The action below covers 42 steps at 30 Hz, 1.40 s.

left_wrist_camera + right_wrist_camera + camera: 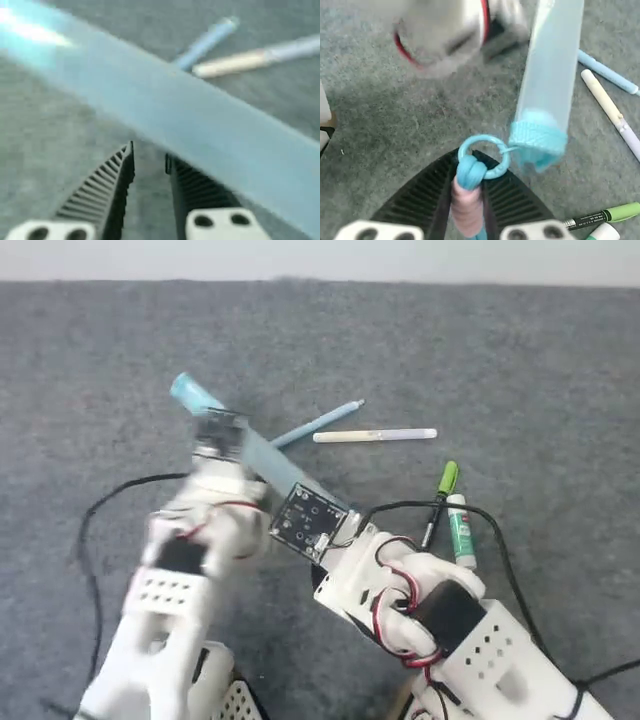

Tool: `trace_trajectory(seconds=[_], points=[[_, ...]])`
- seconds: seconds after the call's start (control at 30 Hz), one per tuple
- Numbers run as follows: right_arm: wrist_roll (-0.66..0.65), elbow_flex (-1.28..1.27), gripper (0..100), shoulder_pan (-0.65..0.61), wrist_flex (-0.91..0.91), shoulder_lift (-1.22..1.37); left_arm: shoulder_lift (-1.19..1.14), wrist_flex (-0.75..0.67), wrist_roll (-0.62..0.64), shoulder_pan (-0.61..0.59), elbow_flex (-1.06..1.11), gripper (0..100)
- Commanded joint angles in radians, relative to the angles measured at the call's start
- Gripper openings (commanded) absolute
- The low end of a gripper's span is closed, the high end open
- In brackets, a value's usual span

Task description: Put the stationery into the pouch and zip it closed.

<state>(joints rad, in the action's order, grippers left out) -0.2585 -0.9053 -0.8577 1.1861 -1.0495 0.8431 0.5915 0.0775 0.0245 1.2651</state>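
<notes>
On the left, barely parted left tool (148,152), gripping nothing, by light-blue pouch (262,457) slanting across grey desk (500,360); then right tool (470,161) clamped on pink zip pull (466,210); further right, blue pen (320,423), cream pen (375,435), green marker (446,478), white glue stick lying loose

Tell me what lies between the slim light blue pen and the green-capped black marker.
The cream pen with a lavender cap, in the high view.

Pouch (200,125) blurred, cut by edges, left arm (190,530) blurred, green marker (615,212) cropped
</notes>
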Motion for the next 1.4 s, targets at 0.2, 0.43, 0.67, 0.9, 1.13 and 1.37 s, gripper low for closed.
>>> trace_trajectory(seconds=[0.2,0.43,0.67,0.9,1.13,1.37], points=[[-0.038,0.061,0.6,0.019,-0.081,0.249,0.463,0.302,-0.166,-0.399,-0.027,11],[0.021,0.282,0.6,0.09,-0.076,0.484,0.505,0.414,-0.25,-0.265,-0.031,11],[0.158,0.466,0.6,0.239,-0.085,0.763,0.44,0.506,-0.278,-0.08,-0.065,23],[0.184,0.407,0.6,0.265,-0.153,0.685,0.442,0.522,-0.284,0.063,-0.071,24],[0.158,0.133,0.6,0.22,-0.305,0.337,0.442,0.516,-0.278,0.13,-0.067,26],[0.164,0.094,0.6,0.182,-0.312,0.291,0.443,0.48,-0.276,0.149,-0.061,28]])
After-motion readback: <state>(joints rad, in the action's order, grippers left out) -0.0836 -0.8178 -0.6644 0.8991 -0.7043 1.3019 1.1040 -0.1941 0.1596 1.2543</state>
